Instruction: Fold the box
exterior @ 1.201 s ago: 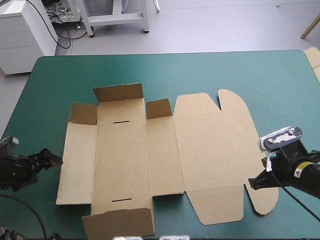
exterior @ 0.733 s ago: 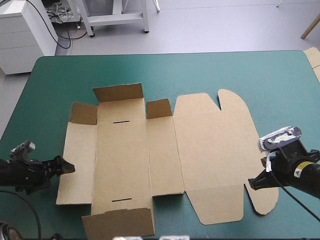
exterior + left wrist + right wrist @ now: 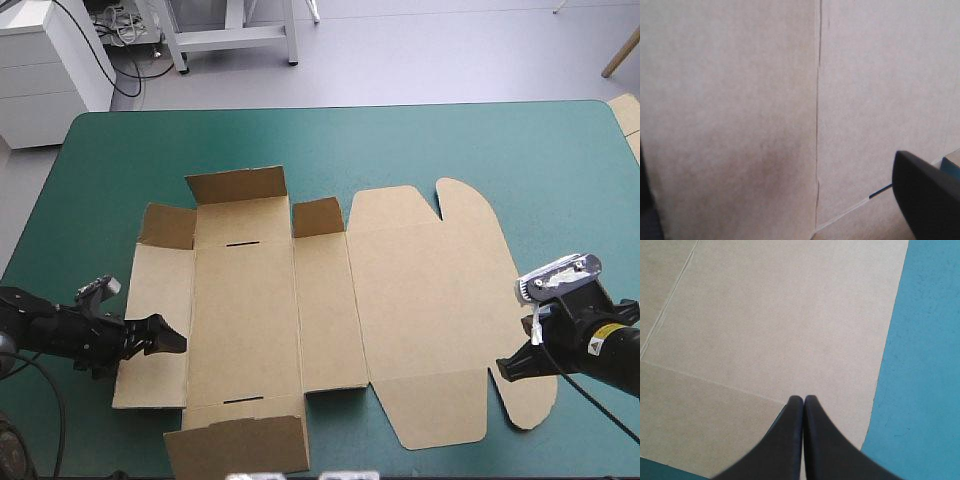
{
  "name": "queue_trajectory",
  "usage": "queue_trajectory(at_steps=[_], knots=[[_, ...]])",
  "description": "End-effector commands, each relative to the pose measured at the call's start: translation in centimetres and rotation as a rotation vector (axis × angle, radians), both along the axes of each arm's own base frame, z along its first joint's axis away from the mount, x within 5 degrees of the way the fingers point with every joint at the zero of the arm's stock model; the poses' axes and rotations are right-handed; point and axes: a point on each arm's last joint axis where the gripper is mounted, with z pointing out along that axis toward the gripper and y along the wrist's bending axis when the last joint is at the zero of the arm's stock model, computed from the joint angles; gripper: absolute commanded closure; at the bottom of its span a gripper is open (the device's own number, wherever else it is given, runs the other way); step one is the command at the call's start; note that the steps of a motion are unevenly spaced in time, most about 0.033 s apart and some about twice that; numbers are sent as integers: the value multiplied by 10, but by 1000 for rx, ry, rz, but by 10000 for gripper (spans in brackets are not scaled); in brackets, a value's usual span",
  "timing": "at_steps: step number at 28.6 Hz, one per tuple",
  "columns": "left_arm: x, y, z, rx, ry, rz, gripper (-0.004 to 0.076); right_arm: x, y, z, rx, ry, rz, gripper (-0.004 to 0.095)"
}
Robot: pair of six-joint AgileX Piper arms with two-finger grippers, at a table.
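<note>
box (image 3: 330, 300): brown sheet, mostly flat on teal-green desk (image 3: 450, 150), mid-desk and a bit left; far end flap (image 3: 237, 185) and small corner flaps raised; near end flap (image 3: 237, 445) seemingly part lifted; lid panel (image 3: 420, 300) flat, toward the right
long axis: whole sheet running left to right across the desk; base panel running near to far
left gripper (image 3: 170, 338): low over left side panel (image 3: 155, 300), toward its near end; fingers (image 3: 925, 200) spread apart, only flat board below; pointing right, at the crease (image 3: 817, 125) into the base
right gripper (image 3: 508, 368): fingers pressed together in one point, gripping nothing; tips over lid's right edge, beside the near rounded tab (image 3: 530, 400)
key relation: side panel directly under left gripper, crease just ahead; left arm clearly lower; right arm well apart, at the sheet's opposite end
step (judged): probably raising left side wall; side walls not yet up
risk (judged): sheet sliding right if pushed with no hold from the right
</note>
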Motion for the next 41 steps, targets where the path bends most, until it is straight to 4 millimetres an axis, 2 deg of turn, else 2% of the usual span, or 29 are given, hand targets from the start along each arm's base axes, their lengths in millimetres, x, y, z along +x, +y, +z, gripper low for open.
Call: queue_trajectory(at_steps=[1, 8, 19, 23, 25, 29, 41], knots=[[-1, -6, 6, -46, -5, -18, -5, 2, 0, 10, 10, -69, 1, 929], [-1, -10, 10, -110, -2, -21, 16, 2, 0, 10, 14, -68, 4, 929], [0, -11, 11, -124, -12, -13, 266, 2, 0, 10, 14, -70, 4, 929], [2, -10, 10, -108, -25, 1, 399, 3, 1, 11, 18, -84, 3, 929], [3, -9, 9, -93, -30, 26, 493, 3, 1, 11, 18, -84, 3, 929], [7, -8, 9, -85, -54, 54, 733, 3, 1, 11, 17, -82, 3, 929], [12, -5, 8, -15, -153, 4, 731, 3, 1, 12, 19, -91, 3, 929]])
